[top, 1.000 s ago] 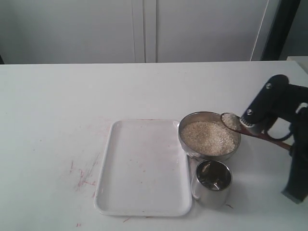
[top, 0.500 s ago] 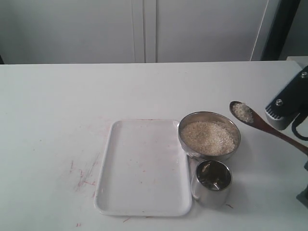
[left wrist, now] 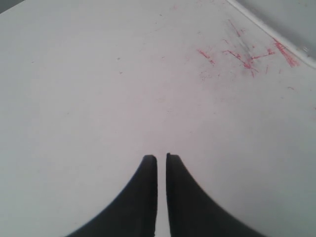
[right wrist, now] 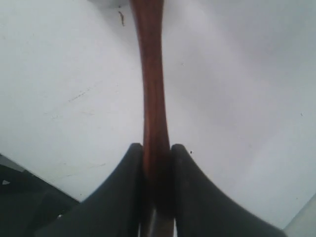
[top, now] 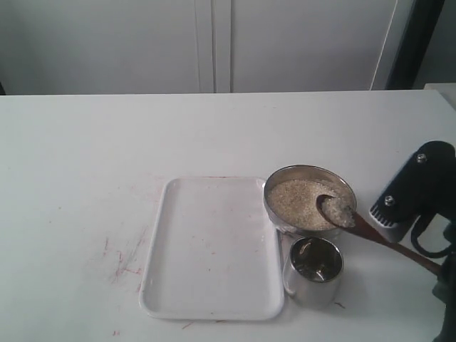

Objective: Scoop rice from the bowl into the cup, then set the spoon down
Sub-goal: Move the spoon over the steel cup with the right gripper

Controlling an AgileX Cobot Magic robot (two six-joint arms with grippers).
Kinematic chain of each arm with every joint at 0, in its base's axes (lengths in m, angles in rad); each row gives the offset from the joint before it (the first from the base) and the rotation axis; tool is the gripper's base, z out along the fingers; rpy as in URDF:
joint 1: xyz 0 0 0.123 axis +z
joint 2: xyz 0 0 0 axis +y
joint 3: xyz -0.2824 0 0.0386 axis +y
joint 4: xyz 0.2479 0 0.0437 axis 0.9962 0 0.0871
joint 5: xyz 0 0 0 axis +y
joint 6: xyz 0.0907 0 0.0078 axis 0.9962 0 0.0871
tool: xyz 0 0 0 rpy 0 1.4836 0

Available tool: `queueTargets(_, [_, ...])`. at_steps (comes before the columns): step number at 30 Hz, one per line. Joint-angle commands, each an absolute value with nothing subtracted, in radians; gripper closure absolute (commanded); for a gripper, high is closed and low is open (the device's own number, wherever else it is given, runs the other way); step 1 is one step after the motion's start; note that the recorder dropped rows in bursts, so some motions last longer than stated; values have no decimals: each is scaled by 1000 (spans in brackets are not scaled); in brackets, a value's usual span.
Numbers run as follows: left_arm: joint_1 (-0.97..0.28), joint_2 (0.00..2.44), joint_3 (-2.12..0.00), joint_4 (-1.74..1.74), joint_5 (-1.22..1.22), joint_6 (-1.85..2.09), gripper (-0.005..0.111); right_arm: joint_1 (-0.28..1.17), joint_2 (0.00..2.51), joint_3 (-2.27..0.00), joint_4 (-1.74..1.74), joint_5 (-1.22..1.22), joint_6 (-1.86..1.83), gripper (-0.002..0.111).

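Observation:
The steel bowl [top: 274, 187] holds beige rice [top: 296, 197] right of the tray. In front of it stands the steel cup [top: 315, 271], with no rice visible inside. The dark wooden spoon [top: 336, 209] has its rice-laden head over the bowl's near-right part, just behind the cup. Its handle runs down-right under my right arm [top: 415, 187]. My right gripper [right wrist: 157, 148] is shut on the spoon's handle [right wrist: 153, 89]. My left gripper [left wrist: 161, 157] is slightly open with nothing in it, over bare table; the exterior view does not show it.
A white rectangular tray [top: 211, 246] lies left of the bowl and cup, its edge close to both. Red scribble marks [top: 122, 265] stain the table left of the tray, and the same marks [left wrist: 237, 54] appear ahead of my left gripper.
The spoon, with rice, rose from the bowl's right rim to the upper right, then came back down and left over the bowl's near-right part. The left gripper's earlier state is not shown.

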State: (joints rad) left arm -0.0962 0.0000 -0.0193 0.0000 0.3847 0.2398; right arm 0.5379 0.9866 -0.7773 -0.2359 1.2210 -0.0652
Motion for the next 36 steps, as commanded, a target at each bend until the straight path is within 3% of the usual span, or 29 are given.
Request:
queueTargets(1, [-103,0,-10,-6,434,235,92,614,980,-772,-292,1221,-21,108])
queueTargets(10, [-103,0,-10,-6,434,235,92,734,1020,-766,-329,1221,28,108])
queueTargets(36, [-103,0,-10,-6,434,235,92,737,1134,-694,-594,1221,-133,108])
